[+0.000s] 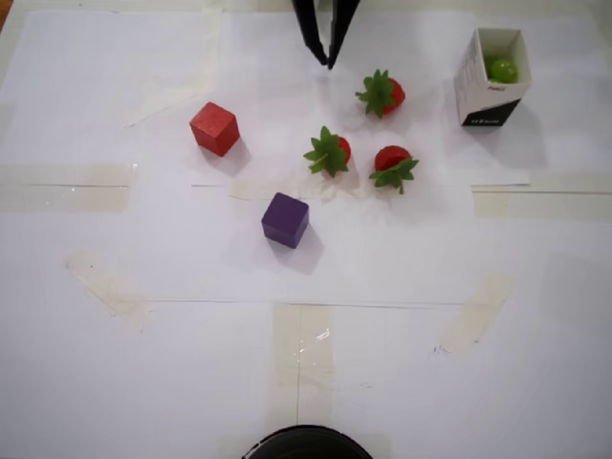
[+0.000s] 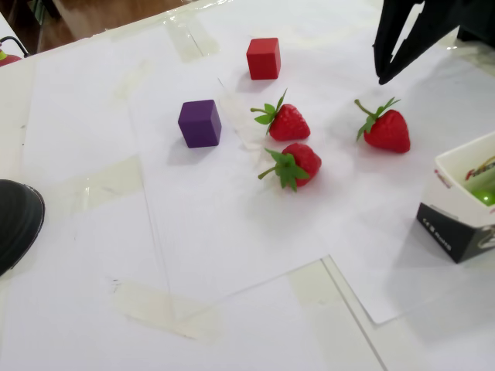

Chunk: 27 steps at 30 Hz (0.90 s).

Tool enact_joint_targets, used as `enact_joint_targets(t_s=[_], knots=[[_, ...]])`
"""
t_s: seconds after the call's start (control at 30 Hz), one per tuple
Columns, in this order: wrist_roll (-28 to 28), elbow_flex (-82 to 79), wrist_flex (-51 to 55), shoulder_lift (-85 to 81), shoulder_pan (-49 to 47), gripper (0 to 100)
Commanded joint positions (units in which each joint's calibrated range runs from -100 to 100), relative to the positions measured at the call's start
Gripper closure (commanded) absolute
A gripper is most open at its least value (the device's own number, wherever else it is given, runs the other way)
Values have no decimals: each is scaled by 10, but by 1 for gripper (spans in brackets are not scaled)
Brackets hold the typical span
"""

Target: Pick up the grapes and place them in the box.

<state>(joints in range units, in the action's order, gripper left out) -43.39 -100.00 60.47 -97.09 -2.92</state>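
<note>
overhead view shows my gripper (image 1: 327,59) up at the top edge, fingers nearly together w/ only a thin gap at the tips, nothing between them, so released/empty as far as i can tell. same in the fixed view, gripper (image 2: 380,75) hangs above the counter (image 2: 93,255), holding nothing.

risks from here, my guess: no loose grapes show on the counter, only one grape (image 1: 501,69) visible and it already sits inside the box (image 1: 490,96). if i go hunting for more, the nearest things are strawberries, esp. the one (image 1: 381,94) just beside my fingertips in the overhead view. dropping down here could nudge it or grab the wrong fruit. the other two strawberries (image 1: 328,151) (image 1: 393,165) sit close together mid-sheet, so a sweep thru there would scatter them. box is tall and narrow, prob. light, so a bump from my arm could tip it and spill the grape back out. red cube (image 1: 214,128) and purple cube (image 1: 285,219) are well apart from my path, low risk.

grape looks small, round, glossy light green, w/ a bright highlight. in the fixed view only a green sliver (image 2: 486,198) peeks over the rim of the box (image 2: 456,224). can't tell if more than one is in there. box is white card w/ black band at base, some print on the side, standing at the right of both views, open top.
</note>
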Motion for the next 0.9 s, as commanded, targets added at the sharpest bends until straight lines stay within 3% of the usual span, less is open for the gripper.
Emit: enact_joint_targets(t_s=[0.0, 0.87], knots=[[8, 0, -23, -5, 1, 100], [1, 0, 21, -6, -3, 100]])
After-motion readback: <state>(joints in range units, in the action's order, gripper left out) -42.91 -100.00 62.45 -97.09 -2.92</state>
